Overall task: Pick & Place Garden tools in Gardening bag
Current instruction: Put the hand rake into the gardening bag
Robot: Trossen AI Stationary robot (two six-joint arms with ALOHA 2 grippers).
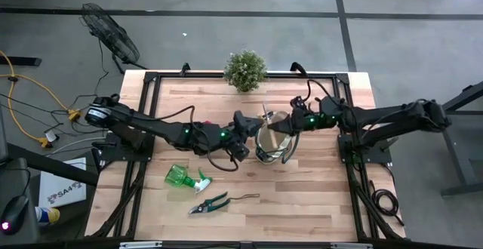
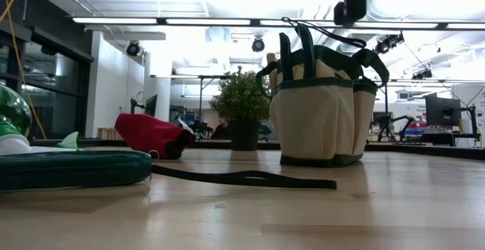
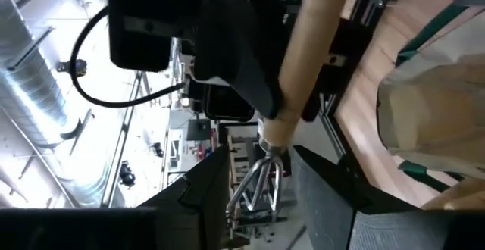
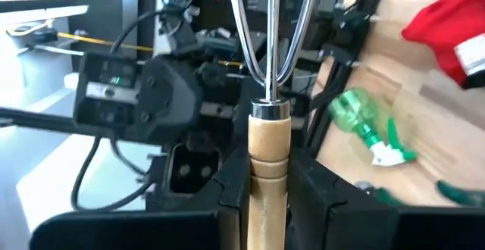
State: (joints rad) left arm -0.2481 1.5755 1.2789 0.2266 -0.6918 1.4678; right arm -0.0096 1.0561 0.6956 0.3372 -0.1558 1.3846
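Note:
The small rake (image 1: pixel 266 117), with a wooden handle and metal tines, hangs in the air over the tan gardening bag (image 1: pixel 273 146). My right gripper (image 4: pixel 269 173) is shut on its handle. My left gripper (image 3: pixel 261 176) comes from the table's left, and its fingers stand apart on either side of the tines (image 3: pixel 258 183). The bag (image 2: pixel 318 106) stands upright on its base with wooden handles sticking out of it. A green spray bottle (image 1: pixel 183 179), green-handled pruners (image 1: pixel 210 203) and a red glove (image 2: pixel 150 134) lie on the table. My right gripper pinches the rake's wooden handle (image 4: pixel 269 155) between its two fingers, just behind the metal collar. The fingers come level from the table's right and lie across the handle. The rake is lifted clear, with its tines pointing toward the table's far edge. My left gripper has the tines in its gap; whether it touches them I cannot tell.
A bushy potted plant (image 1: pixel 245 69) stands at the far edge, behind the bag. The near half of the table holds only the spray bottle and the pruners. The red glove (image 4: pixel 447 30) lies under the left arm's reach.

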